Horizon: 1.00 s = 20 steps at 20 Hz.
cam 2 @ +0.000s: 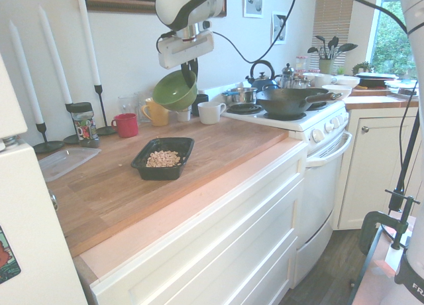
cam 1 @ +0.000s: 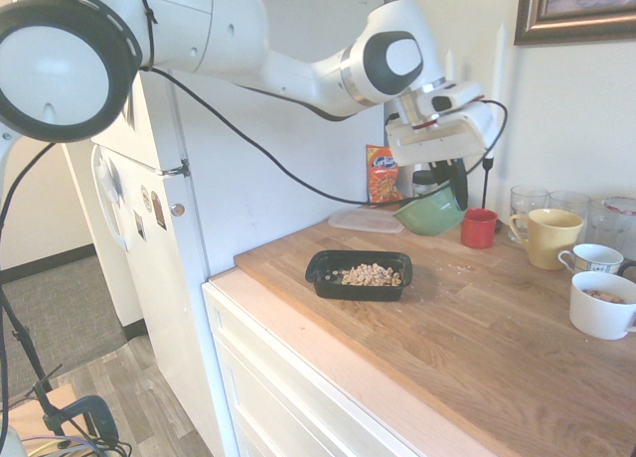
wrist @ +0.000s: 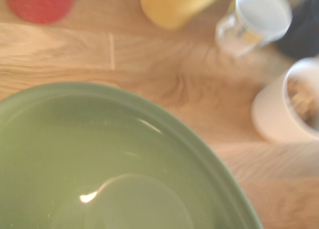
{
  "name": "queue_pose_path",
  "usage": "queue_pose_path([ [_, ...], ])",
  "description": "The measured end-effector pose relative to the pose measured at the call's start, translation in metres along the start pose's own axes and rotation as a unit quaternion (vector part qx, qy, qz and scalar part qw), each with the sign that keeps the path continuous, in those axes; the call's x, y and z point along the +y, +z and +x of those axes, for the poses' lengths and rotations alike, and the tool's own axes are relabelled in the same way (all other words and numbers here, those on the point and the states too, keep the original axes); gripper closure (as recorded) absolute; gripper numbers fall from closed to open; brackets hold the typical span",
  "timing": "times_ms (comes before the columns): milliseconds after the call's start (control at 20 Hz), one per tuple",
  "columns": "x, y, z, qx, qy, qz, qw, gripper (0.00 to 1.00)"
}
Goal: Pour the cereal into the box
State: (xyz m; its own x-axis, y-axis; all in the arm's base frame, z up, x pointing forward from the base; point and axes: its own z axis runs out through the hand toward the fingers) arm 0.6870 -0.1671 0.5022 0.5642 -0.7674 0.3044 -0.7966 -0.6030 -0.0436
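Above the counter's back edge, gripper [cam 1: 449, 184] pinches the empty bowl [cam 1: 429, 211]; box [cam 1: 359, 274] with cereal [cam 1: 372, 274] lies frontward.

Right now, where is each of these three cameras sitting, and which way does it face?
First exterior view: by the stove end, looking along the wooden counter; the white arm enters from the left.
Second exterior view: opposite end, facing the candle wall; the gripper hangs from above, shut on the green bowl.
Wrist view: on the hand, looking down into the empty bowl; no fingers show.
Both exterior views share the black box with the cereal.
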Motion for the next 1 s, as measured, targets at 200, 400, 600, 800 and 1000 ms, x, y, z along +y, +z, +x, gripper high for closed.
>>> queue_pose_path([
  [200,0.040,0.055,0.050,-0.097,0.050,0.052,0.993,1.00],
  [400,0.072,0.108,0.082,-0.149,0.076,0.072,0.983,1.00],
  [600,0.104,0.143,0.106,-0.178,0.087,0.072,0.977,1.00],
  [800,0.105,0.168,0.107,-0.191,0.084,0.068,0.976,1.00],
  [1000,0.096,0.178,0.100,-0.200,0.076,0.070,0.974,1.00],
])
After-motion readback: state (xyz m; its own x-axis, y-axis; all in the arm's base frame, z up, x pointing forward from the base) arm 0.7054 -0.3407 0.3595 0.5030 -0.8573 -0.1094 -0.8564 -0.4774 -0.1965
